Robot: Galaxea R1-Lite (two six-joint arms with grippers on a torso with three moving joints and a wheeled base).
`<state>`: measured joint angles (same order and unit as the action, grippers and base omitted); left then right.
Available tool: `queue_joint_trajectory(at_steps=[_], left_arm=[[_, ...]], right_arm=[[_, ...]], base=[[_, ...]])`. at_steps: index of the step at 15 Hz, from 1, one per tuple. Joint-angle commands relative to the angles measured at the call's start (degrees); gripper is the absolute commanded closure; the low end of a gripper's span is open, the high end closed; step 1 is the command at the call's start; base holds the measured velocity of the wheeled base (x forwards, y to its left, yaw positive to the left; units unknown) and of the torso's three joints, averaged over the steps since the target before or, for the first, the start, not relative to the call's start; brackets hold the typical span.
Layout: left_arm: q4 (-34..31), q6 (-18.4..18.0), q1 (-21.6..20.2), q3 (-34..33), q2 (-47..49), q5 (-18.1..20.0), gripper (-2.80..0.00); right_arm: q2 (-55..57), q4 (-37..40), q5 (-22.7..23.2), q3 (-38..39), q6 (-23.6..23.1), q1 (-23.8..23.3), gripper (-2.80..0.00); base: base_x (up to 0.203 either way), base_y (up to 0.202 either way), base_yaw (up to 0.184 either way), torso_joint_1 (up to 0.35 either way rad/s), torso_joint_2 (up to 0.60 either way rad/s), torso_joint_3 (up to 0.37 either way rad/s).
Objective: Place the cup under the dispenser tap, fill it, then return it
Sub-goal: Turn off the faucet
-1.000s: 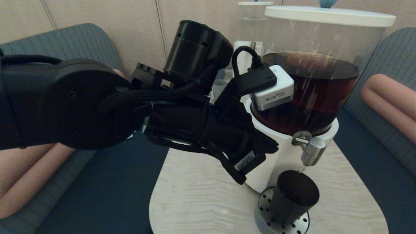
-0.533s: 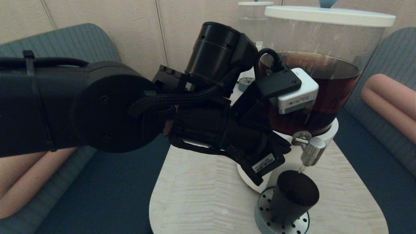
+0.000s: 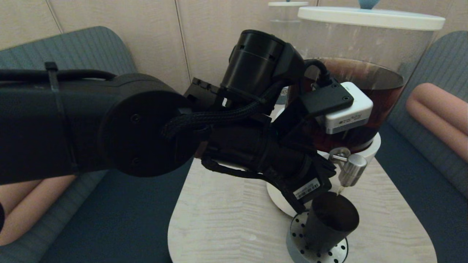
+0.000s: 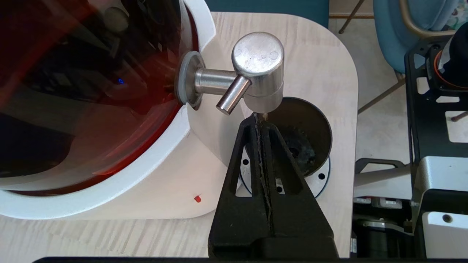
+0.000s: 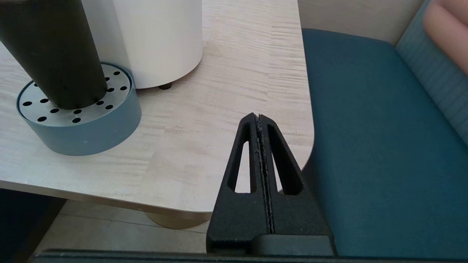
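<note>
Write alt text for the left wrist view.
The shut left end effector points at the steel dispenser tap, just above the black cup standing on a perforated drip tray on a pale wooden table.

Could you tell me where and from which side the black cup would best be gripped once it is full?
Probably around the cup's bare tapered wall, below the rim, coming level from the robot's right: the dispenser base stands behind it, the tap hangs over its mouth, and the left end effector crowds the other side.
</note>
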<state>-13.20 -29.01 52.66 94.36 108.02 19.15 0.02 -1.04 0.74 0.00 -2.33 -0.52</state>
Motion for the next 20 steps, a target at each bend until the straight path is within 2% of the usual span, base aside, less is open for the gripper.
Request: queue_joint_trajectory(at_steps=[1, 10, 20], left_arm=[[-0.07, -0.15, 0.07, 0.21, 0.34, 0.1, 0.0], [-0.08, 0.13, -0.1, 4.31, 3.48, -0.08, 0.0], [1.04, 0.13, -0.37, 5.52, 3.55, -0.93, 0.0]], right_arm=[[-0.11, -0.02, 0.05, 0.35, -0.05, 0.0, 0.0], [-0.11, -0.02, 0.05, 0.35, -0.05, 0.0, 0.0], [-0.11, -0.02, 0.05, 0.35, -0.05, 0.0, 0.0]], base=[[0.0, 0.0, 0.0, 0.0, 0.0, 0.0], [0.0, 0.0, 0.0, 0.0, 0.0, 0.0], [0.0, 0.0, 0.0, 0.0, 0.0, 0.0]])
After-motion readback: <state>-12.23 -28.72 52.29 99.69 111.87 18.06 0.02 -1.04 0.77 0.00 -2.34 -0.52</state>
